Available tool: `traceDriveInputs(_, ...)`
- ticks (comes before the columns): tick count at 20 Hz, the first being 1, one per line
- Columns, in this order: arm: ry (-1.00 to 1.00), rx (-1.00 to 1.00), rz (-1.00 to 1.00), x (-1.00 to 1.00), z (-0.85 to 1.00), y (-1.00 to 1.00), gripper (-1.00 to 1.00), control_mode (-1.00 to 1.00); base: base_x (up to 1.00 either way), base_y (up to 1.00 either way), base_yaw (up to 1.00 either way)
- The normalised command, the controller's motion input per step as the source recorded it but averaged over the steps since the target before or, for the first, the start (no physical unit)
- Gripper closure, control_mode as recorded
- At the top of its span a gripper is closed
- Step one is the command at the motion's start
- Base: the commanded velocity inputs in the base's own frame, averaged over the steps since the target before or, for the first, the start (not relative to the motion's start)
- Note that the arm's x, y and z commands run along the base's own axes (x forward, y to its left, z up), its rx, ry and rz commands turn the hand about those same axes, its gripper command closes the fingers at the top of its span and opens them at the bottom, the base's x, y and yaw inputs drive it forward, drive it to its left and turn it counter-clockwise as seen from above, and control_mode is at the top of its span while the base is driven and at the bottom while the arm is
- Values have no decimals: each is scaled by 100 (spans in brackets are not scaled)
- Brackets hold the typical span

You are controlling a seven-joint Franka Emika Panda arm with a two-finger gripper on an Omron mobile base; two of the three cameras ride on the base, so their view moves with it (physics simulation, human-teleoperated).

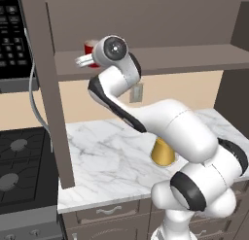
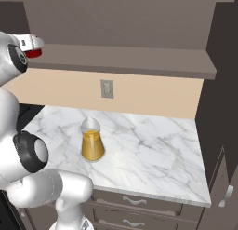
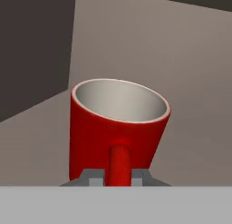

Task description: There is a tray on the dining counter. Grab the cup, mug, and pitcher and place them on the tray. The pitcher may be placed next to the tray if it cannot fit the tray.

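The red mug (image 3: pixel 118 128), pale inside, is at the level of the brown wall shelf (image 1: pixel 170 61), and I cannot tell whether it rests on it. My gripper (image 3: pixel 118 177) is shut on the mug's handle, whose red loop rises between the finger tips. From the base, the raised white hand (image 1: pixel 83 60) reaches left in front of the mug (image 1: pixel 90 48). The glass pitcher (image 2: pixel 92 143) with orange-yellow liquid stands upright on the marble top below, and my arm half hides the pitcher (image 1: pixel 162 154). The tray, the cup and the dining counter are out of view.
The marble top with drawers (image 2: pixel 153 150) has free room to the pitcher's right. A brown upright post (image 1: pixel 51 88) bounds the shelf on the left, with a stove (image 1: pixel 19 161) and a black microwave (image 1: pixel 12 35) beyond it. A tall dark cabinet (image 2: pixel 223 108) stands at the right.
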Motion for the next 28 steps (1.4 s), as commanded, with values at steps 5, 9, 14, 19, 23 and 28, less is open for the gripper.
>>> traceDriveInputs(5, -2, 5, 0, -50, 1, -40, 100, -100, 0, 0, 0)
traceDriveInputs(9, 0, 4, 0, -64, 4, -51, 100, -100, 0, 0, 0)
traceDriveInputs(14, 3, 3, 0, -78, 4, -42, 100, -100, 0, 0, 0)
traceDriveInputs(19, 11, 5, 0, -80, 0, -28, 100, -100, 0, 0, 0)
traceDriveInputs(23, 15, 7, 0, -70, 0, -17, 100, -100, 0, 0, 0)
traceDriveInputs(28, 11, 9, 0, -52, 0, -27, 100, -100, 0, 0, 0)
